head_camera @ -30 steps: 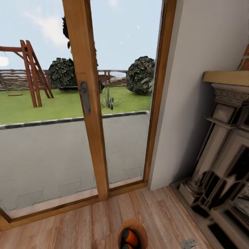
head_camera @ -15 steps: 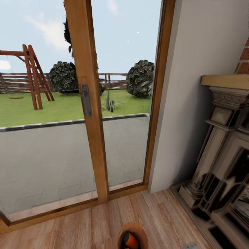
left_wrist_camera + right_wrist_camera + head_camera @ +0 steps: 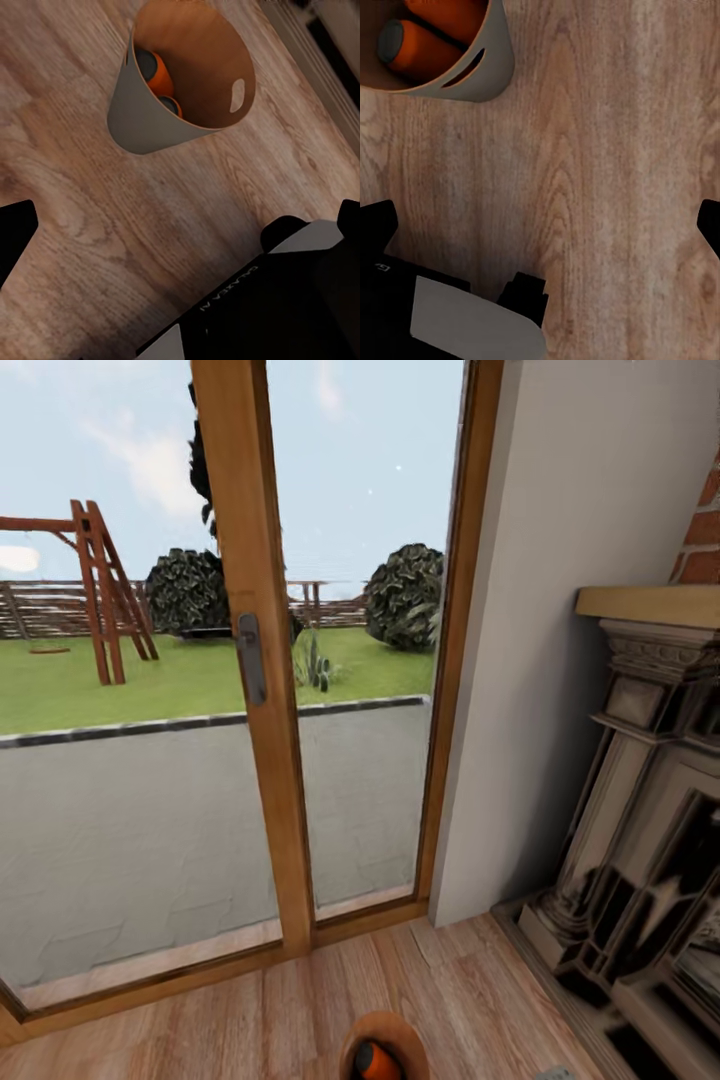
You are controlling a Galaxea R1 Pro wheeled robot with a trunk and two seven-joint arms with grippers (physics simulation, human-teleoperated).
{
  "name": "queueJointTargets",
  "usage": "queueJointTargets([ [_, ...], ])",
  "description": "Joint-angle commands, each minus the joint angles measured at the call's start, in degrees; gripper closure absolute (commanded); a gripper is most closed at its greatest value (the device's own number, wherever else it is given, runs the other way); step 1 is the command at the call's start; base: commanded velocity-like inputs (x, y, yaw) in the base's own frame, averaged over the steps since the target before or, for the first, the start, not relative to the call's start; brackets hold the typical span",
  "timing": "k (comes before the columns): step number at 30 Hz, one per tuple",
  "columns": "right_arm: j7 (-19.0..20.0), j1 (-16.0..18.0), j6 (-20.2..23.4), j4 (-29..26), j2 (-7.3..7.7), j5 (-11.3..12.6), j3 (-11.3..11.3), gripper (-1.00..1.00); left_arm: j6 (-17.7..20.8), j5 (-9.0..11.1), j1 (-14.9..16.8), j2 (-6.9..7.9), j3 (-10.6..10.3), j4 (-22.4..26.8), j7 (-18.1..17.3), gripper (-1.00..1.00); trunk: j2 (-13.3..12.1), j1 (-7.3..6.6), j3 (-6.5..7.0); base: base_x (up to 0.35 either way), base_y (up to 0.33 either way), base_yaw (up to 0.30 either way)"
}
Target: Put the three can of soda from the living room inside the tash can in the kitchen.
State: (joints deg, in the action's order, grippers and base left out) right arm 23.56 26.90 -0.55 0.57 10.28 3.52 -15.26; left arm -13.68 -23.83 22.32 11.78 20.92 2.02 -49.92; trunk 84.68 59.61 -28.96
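Note:
The tash can (image 3: 384, 1032), grey outside with a copper-brown rim, stands on the light wood floor at the bottom edge of the head view. An orange can of soda (image 3: 377, 1063) lies inside it. In the left wrist view the tash can (image 3: 142, 120) holds orange cans (image 3: 160, 75) with greyish ends. My left gripper (image 3: 180, 225) hangs open above the bare floor, apart from the bin. The right wrist view shows the tash can (image 3: 491, 67) with an orange can (image 3: 431, 46) in it. My right gripper (image 3: 540, 225) is open over the floor beside it, holding nothing.
A wood-framed glass sliding door (image 3: 250, 660) stands straight ahead, with a garden beyond it. A white wall (image 3: 560, 610) and an ornate fireplace surround (image 3: 640, 810) lie to the right. Part of my dark base (image 3: 285, 300) shows close to the bin.
The whole head view has shifted, so the camera moved. The tash can now sits lower at the picture's bottom edge, and less of the cans shows.

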Motion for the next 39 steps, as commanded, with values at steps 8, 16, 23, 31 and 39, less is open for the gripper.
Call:
queueJointTargets([
  [8,-3.81,0.0,-0.05,0.04,-0.1,0.04,-0.02,-1.0,0.05,0.0,0.0,0.0,-0.01,0.0,0.0,-1.0,0.0,0.0,0.28,0.0,0.0,0.0],
  [16,-15.47,0.0,0.14,0.08,-1.21,0.09,-0.03,-1.0,0.06,0.01,0.0,0.0,-0.01,0.0,0.0,-1.0,0.0,0.0,0.32,0.0,0.0,0.0],
  [23,-16.93,-0.01,0.19,0.3,-1.7,-0.05,-0.03,-1.0,0.06,0.01,0.0,0.0,-0.01,0.0,0.0,-1.0,0.0,0.0,0.33,0.0,0.0,0.0],
  [31,-17.32,-0.1,0.28,1.97,-1.78,-0.16,-0.03,-1.0,0.06,0.01,0.0,0.0,-0.01,0.0,0.0,-1.0,0.0,0.0,0.33,0.0,0.0,0.0],
  [39,-17.4,-2.47,0.36,2.22,-1.76,-0.34,-0.07,-1.0,0.06,0.01,0.0,0.0,-0.01,0.0,0.0,-1.0,0.0,0.0,0.33,0.0,0.0,0.0],
])
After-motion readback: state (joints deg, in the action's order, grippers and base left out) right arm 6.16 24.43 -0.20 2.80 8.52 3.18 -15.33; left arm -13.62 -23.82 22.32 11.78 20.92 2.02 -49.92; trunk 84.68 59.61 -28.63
